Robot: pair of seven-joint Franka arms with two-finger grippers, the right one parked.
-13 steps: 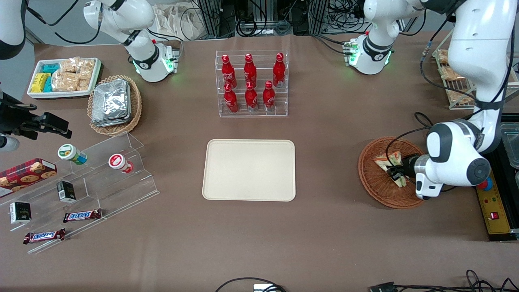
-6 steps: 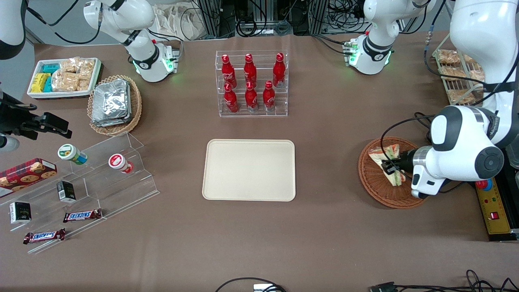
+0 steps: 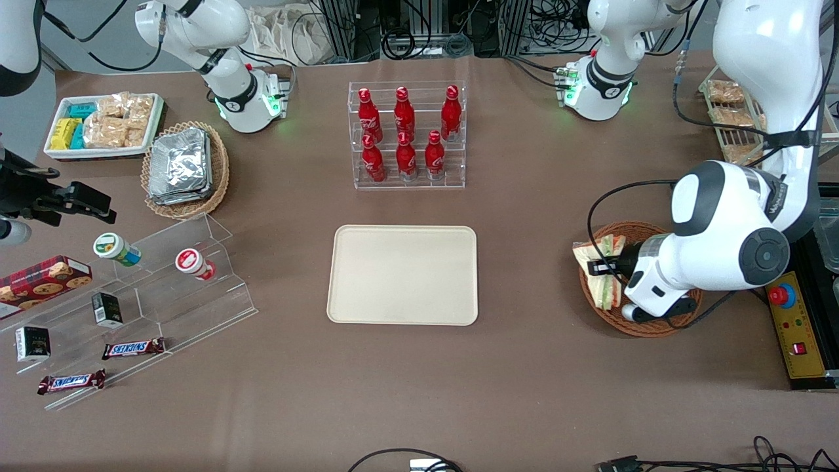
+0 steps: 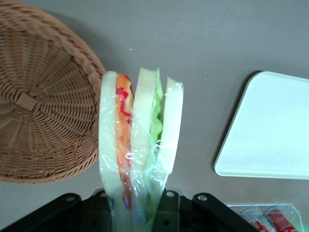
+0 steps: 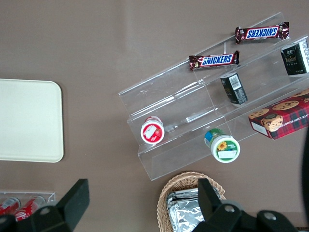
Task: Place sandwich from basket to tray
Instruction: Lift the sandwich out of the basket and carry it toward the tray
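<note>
My left gripper (image 3: 600,267) is shut on the clear-wrapped sandwich (image 3: 601,272), held in the air over the rim of the reddish-brown wicker basket (image 3: 632,322) on its tray-facing edge. In the left wrist view the sandwich (image 4: 137,140) stands out from between the black fingers (image 4: 171,210), showing pale bread with orange-red and green filling. The basket (image 4: 41,106) lies below it, with nothing in the part that shows. The cream-beige tray (image 3: 403,274) sits mid-table with nothing on it, and its corner (image 4: 270,130) shows in the wrist view.
A clear rack of red bottles (image 3: 406,134) stands farther from the front camera than the tray. A wire rack of bagged snacks (image 3: 731,121) stands at the working arm's end. Toward the parked arm's end are a tan basket of foil packets (image 3: 185,167) and a clear stepped shelf (image 3: 141,308).
The gripper has lifted the sandwich out of the basket's middle and carried it toward the tray, to the basket's rim. The arm's wrist has swung the same way.
</note>
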